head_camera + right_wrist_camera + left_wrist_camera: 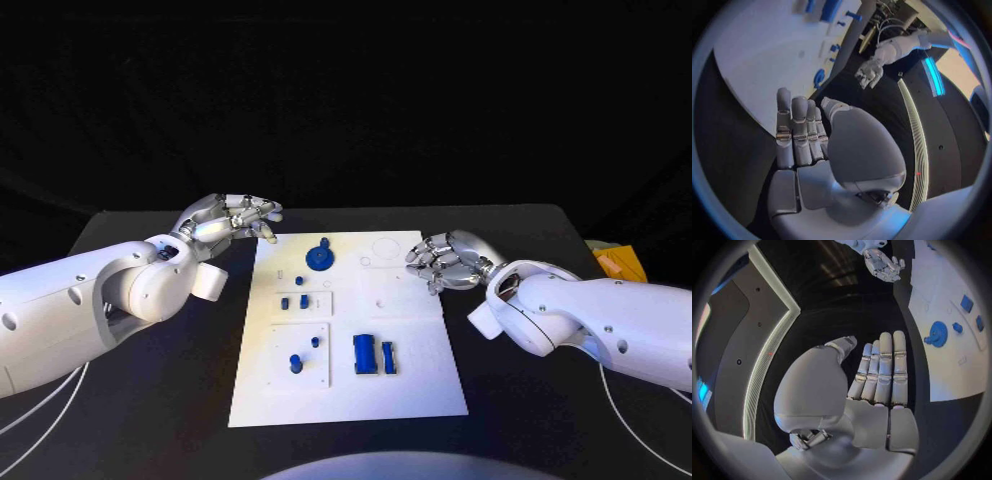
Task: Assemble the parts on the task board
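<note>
The white task board [418, 385] lies in the middle of the black table. Blue parts sit on it: a round disc [320, 258] near the far end, small pieces [294, 301] below it, two pegs [304, 353] and two upright blocks [374, 354] near the front. My left hand [231, 218] hovers just off the board's far left corner, fingers extended and holding nothing [879, 375]. My right hand [447, 258] hovers over the board's far right edge, also with nothing in it [801, 135]. The left wrist view shows the disc [937, 333] and the right hand [882, 262].
An orange-yellow object [620, 262] lies at the table's right edge behind my right arm. Bare black table [159, 410] flanks the board on both sides. White cables [29, 420] run under my left arm.
</note>
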Robot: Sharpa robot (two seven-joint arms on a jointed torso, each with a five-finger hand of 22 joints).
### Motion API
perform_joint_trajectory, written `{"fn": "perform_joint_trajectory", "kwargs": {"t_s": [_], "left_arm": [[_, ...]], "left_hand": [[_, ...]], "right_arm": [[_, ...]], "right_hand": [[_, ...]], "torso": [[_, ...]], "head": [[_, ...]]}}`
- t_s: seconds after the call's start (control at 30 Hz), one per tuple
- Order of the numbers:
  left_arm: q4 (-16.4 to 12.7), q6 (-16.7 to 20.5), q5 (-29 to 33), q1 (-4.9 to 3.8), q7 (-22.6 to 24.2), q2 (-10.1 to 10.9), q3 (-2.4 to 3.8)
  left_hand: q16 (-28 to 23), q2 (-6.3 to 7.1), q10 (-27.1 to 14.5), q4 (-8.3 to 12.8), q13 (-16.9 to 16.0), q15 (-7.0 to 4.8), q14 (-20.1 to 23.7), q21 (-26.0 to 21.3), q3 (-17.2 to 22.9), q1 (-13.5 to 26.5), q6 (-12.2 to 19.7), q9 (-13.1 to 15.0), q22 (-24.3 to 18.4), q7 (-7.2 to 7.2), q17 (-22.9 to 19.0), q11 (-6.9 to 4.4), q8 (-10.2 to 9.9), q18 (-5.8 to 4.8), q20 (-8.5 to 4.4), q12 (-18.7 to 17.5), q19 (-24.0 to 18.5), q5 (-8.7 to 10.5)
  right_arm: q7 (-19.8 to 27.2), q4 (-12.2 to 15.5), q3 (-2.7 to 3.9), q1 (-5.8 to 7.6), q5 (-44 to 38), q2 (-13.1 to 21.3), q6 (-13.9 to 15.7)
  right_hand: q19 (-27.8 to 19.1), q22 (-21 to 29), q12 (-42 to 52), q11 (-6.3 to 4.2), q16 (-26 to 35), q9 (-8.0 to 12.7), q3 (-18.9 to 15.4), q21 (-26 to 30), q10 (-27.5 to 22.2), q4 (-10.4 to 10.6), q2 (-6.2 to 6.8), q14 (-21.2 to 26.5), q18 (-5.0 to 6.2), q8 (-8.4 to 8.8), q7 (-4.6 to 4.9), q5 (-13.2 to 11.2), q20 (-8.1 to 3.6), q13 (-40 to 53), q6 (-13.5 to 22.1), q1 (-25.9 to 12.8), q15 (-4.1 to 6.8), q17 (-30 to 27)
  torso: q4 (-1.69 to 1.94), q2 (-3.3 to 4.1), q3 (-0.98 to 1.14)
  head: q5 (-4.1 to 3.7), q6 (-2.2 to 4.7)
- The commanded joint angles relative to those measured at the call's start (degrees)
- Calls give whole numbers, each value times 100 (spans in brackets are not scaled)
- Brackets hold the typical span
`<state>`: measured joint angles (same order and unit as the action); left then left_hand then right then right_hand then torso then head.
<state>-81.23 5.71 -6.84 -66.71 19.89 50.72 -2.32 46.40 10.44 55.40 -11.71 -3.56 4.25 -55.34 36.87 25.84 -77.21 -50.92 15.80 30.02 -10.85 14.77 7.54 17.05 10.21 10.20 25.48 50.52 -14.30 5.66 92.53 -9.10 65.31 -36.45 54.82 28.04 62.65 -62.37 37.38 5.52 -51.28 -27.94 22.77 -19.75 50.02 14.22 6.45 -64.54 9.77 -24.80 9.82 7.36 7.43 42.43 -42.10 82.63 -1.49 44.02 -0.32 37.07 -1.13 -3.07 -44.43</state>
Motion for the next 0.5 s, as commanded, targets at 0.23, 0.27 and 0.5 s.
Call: {"fn": "perform_joint_trajectory", "kwargs": {"t_s": [0.23, 0.27, 0.5], "left_arm": [[849, 768, 554, 79, 960, -624, 9], [967, 817, 575, 91, 998, -712, 9], [1673, 1114, 703, 167, 1126, -1260, 15]], "left_hand": [[-2434, -5, 157, -102, -4, 446, 710, -1831, -137, -231, 353, -192, -1221, -201, -550, 281, -492, -23, 475, -1630, -581, 24], [-2624, -24, 82, -98, -4, 503, 833, -2032, -183, -229, 410, -224, -1347, -204, -605, 321, -548, -38, 535, -1735, -707, 25], [-3569, -171, -434, -81, -2, 811, 1588, -2788, -569, -170, 573, -371, -1877, 44, -925, 113, -763, -190, 640, -2200, -971, 15]], "right_arm": [[1623, -1613, 84, 84, 2867, -883, -788], [1662, -1792, 91, 86, 2931, -988, -865], [1856, -2655, 110, 83, 3121, -1534, -1094]], "right_hand": [[-682, 1711, -2168, 327, 2477, 738, 460, 1595, 232, -162, 120, 917, 41, 849, 205, -273, 413, -2724, -218, -299, -452, -1514], [-782, 2029, -2327, 371, 2777, 786, 419, 1629, 243, -179, 114, 988, 59, 930, 227, -274, 496, -2939, -225, -349, -510, -1681], [-978, 3727, -3255, 677, 4101, 1257, -143, 1613, 156, -222, -56, 1477, 52, 1518, 87, -351, 794, -3878, 218, -688, -832, -2585]], "torso": [[-2, -232, 11], [4, -249, 17], [36, -327, 75]], "head": [[24, 461], [27, 494], [109, 663]]}}
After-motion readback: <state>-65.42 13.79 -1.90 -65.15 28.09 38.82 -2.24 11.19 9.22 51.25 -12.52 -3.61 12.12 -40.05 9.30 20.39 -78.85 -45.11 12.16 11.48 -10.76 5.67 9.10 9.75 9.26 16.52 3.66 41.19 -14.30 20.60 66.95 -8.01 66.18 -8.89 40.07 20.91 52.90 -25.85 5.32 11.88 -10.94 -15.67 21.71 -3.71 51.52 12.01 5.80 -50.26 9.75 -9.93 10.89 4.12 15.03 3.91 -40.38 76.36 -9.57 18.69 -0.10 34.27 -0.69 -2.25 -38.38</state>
